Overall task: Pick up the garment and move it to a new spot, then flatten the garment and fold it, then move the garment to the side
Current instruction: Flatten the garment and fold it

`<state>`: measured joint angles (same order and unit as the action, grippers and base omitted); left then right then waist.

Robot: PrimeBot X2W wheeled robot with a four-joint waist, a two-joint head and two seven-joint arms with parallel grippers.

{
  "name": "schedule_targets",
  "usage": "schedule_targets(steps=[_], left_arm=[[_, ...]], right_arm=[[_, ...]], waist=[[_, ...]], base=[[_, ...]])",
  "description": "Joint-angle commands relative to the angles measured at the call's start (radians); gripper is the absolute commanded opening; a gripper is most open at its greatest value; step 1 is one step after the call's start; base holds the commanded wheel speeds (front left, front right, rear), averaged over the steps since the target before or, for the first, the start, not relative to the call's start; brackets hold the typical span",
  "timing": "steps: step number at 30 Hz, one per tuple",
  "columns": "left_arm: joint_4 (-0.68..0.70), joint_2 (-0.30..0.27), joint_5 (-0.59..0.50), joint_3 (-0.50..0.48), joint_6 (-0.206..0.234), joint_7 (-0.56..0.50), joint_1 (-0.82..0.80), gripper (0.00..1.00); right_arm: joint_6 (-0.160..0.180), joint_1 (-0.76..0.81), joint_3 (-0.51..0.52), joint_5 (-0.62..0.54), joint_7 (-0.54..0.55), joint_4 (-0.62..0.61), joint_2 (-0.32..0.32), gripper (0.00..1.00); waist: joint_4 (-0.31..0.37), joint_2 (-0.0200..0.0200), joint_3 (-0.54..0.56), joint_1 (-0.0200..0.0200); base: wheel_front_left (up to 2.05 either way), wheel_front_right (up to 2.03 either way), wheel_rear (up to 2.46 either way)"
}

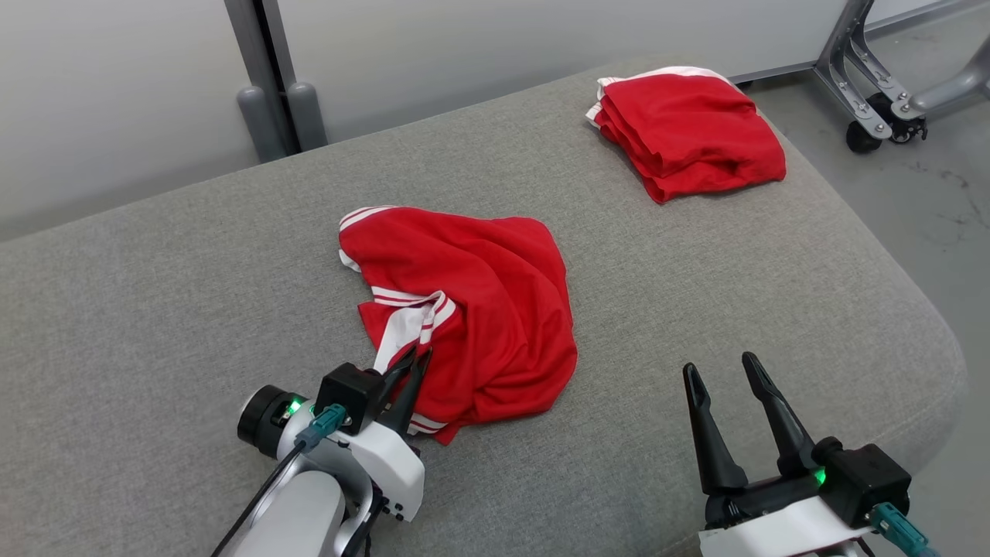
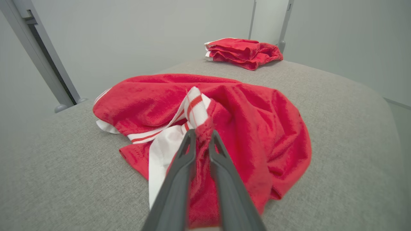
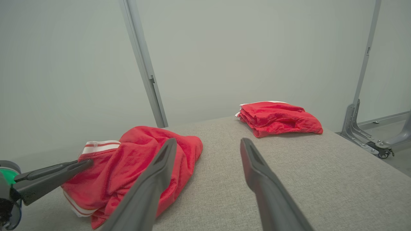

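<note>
Left: your left gripper lies low, fingers clamped on the near edge of the crumpled garment | Right: your right gripper hovers over the cushion, fingers spread, empty.

The red garment is soft, dull cloth. The grey counter is rough woven cloth. The left claw looks like dark, smooth plastic.
</note>
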<state>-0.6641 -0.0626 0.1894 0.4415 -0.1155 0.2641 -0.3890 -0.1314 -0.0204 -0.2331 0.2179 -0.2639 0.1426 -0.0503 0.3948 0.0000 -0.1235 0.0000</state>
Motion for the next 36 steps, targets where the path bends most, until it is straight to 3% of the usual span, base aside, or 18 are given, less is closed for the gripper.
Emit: schedule_targets(steps=[1,6,11,15,17,21,27,31,36], left_arm=[[-0.005,-0.007,0.001,0.005,-0.007,0.000,-0.021,0.00],[0.031,0.006,0.160,0.021,-0.016,0.000,-0.048,0.00],[0.150,0.009,0.459,0.120,-0.015,-0.088,-0.155,0.00],[0.247,0.009,0.716,0.090,-0.014,-0.201,-0.270,0.00],[0.278,0.011,0.817,0.061,0.015,-0.237,-0.349,0.00],[0.331,0.010,1.005,0.026,0.116,-0.262,-0.521,0.00],[0.371,0.010,1.225,-0.051,0.276,-0.128,-0.709,0.00],[0.369,0.003,1.222,-0.073,0.308,-0.069,-0.698,0.00],[0.373,-0.074,1.220,-0.090,0.334,-0.052,-0.492,0.00]], right_arm=[[0.002,-0.009,0.003,0.004,0.000,-0.003,-0.001,1.00],[0.002,-0.016,0.014,0.013,0.000,-0.002,-0.001,1.00],[0.002,-0.021,0.015,0.027,0.000,-0.001,-0.001,1.00],[0.002,-0.016,0.008,0.048,0.000,-0.005,-0.001,1.00],[0.002,-0.014,0.004,0.058,0.000,-0.006,-0.001,1.00],[0.002,-0.007,0.012,0.073,0.000,-0.007,-0.001,1.00],[0.002,0.008,0.033,0.079,0.000,-0.006,-0.001,1.00],[0.002,0.011,0.051,0.080,0.000,-0.010,-0.001,1.00],[0.002,0.008,0.063,0.067,0.000,-0.011,-0.001,1.00]], waist=[[0.006,0.0000,-0.003,0.0000],[0.022,0.0000,-0.001,0.0000],[0.040,0.0000,0.009,0.0000],[0.068,0.0000,0.017,0.0000],[0.085,0.0000,0.017,0.0000],[0.110,0.0000,0.012,0.0000],[0.103,0.0000,0.016,0.0000],[0.074,0.0000,0.020,0.0000],[0.015,0.0000,0.024,0.0000]], base=[[0.00,0.00,0.00],[0.00,0.00,0.00],[0.00,0.00,0.00],[0.00,0.00,0.00],[0.00,0.00,0.00],[0.00,0.00,0.00],[0.00,0.00,0.00],[0.00,0.00,0.00],[0.00,0.00,0.00]])
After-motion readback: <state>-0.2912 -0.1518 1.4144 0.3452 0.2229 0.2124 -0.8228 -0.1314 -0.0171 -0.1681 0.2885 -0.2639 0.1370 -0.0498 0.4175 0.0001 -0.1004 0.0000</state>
